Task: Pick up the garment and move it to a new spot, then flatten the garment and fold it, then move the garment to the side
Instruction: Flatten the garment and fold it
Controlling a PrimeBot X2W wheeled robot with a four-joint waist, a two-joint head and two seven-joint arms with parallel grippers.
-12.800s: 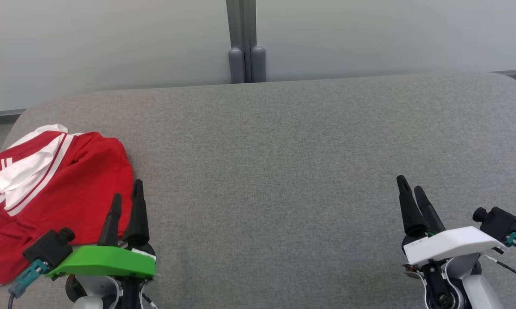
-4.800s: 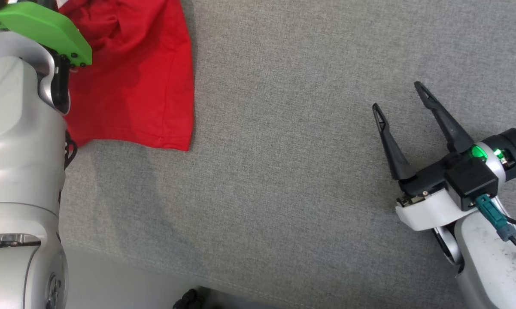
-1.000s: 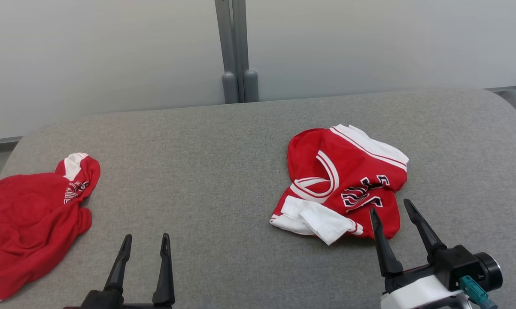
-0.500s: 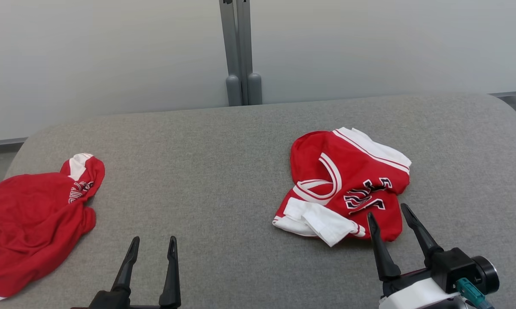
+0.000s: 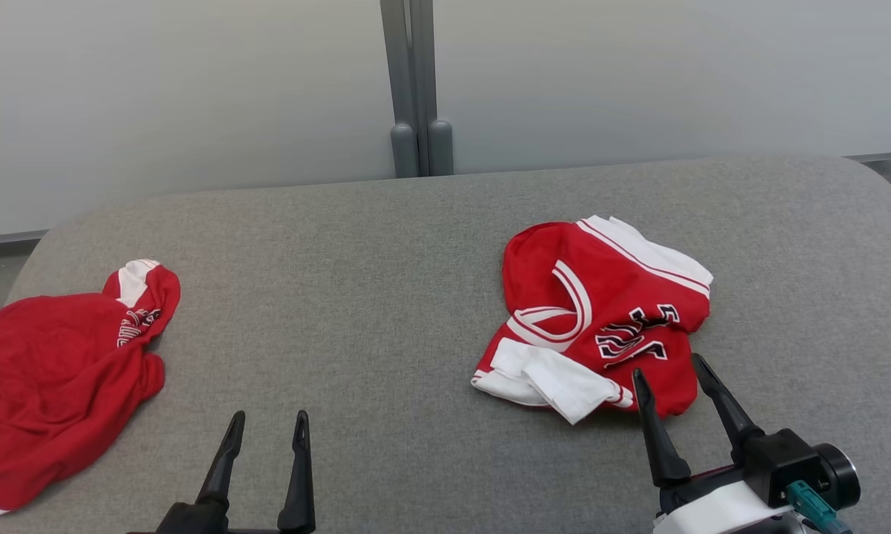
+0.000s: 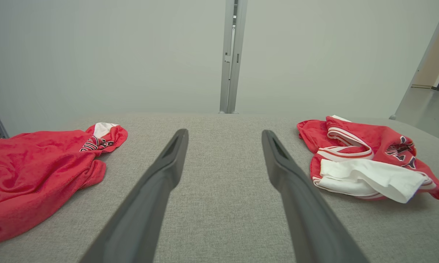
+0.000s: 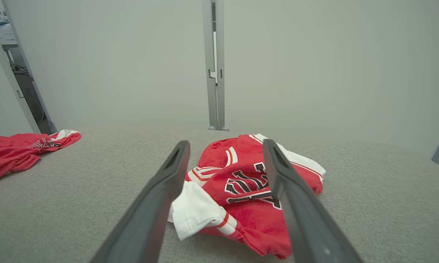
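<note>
flattening is judged next: the crumpled garment should be pinched at one near edge by the spread right hand. left hand is held spread, empty.

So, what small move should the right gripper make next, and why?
Probably ease the right gripper forward and down onto the near edge of the lettered jersey, then close. Its jaws stand open and empty, with the tips near that edge, and the jersey lies crumpled on the grey surface, not yet flattened.
</note>
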